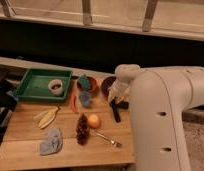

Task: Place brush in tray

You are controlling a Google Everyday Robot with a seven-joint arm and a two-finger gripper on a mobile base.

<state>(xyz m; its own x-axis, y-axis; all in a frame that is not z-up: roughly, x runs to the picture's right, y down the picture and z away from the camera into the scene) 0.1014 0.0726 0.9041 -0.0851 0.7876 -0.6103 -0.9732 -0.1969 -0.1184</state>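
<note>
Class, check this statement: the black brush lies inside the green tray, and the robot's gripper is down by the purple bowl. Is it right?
No. The camera view shows the brush at the gripper, over the wooden table, well outside the tray. The gripper is indeed down by the purple bowl.
</note>
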